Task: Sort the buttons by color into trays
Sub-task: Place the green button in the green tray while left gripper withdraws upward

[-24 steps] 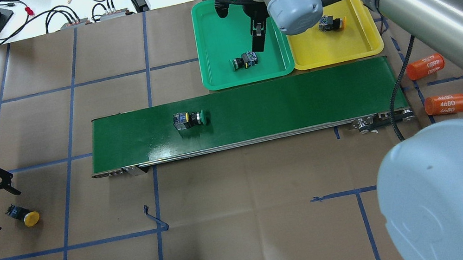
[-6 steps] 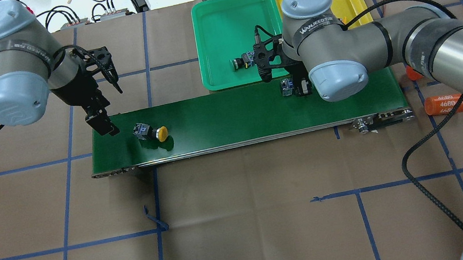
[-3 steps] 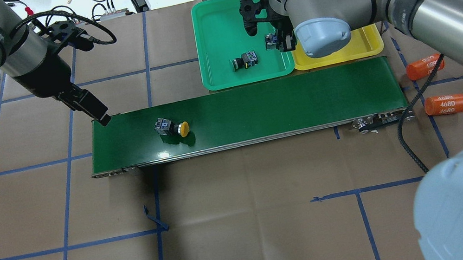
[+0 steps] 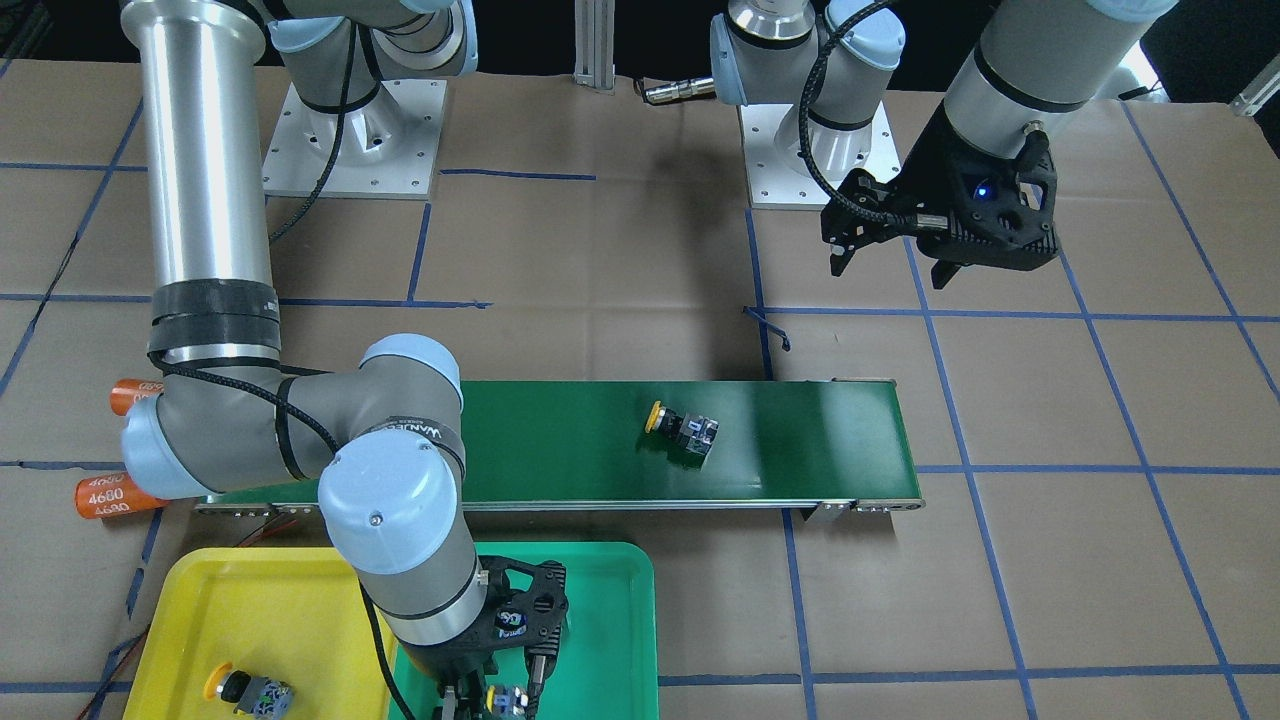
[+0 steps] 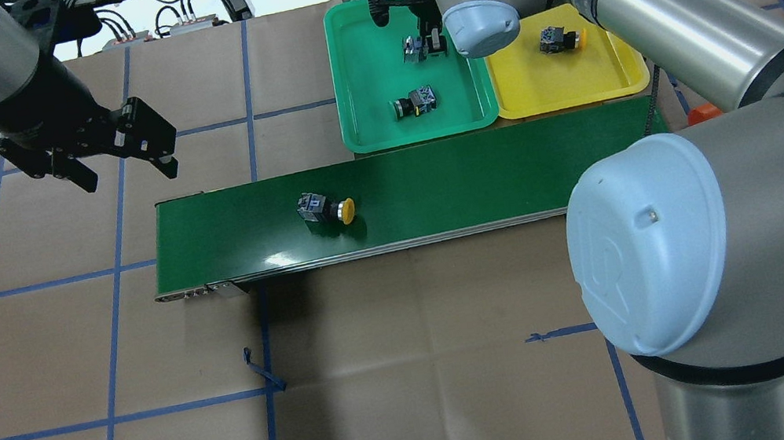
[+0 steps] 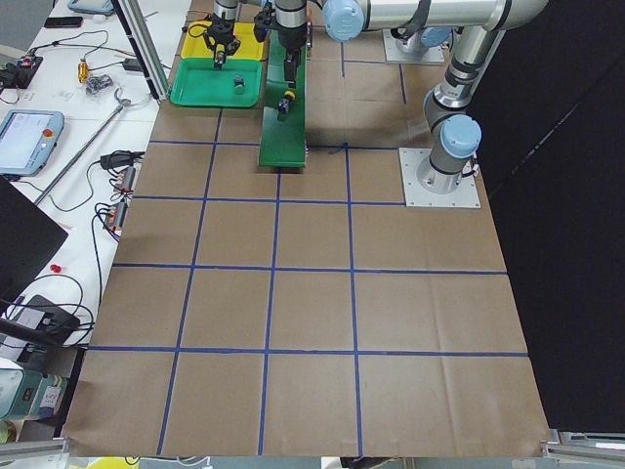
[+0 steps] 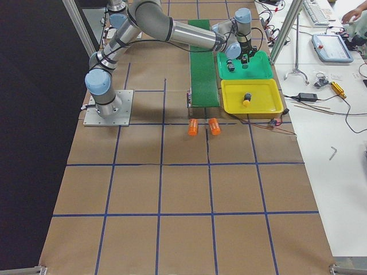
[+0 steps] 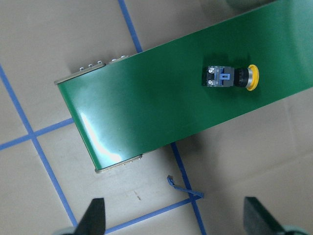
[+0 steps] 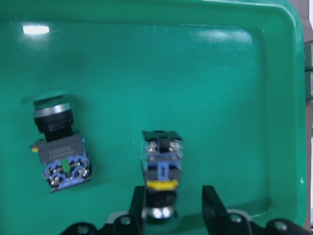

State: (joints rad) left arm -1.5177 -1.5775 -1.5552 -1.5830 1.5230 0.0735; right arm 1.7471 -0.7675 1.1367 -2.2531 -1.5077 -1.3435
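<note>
Hanging over the green tray [image 5: 362,42] just past the conveyor belt's [image 5: 472,175] far edge, the right gripper [image 9: 173,193] has its fingers low on either side of a button [image 9: 161,156]. A gap shows on one side, so it looks slack rather than pinching, though I can't be sure; a green-capped button [image 9: 56,142] lies beside it. The left gripper [image 5: 130,176] hovers spread wide and empty off the belt's left end, a yellow-capped button [image 5: 325,209] lies on the belt left of its middle, and a second yellow-capped button [image 5: 559,40] sits in the yellow tray [image 5: 544,79], also just past the belt's far edge.
</note>
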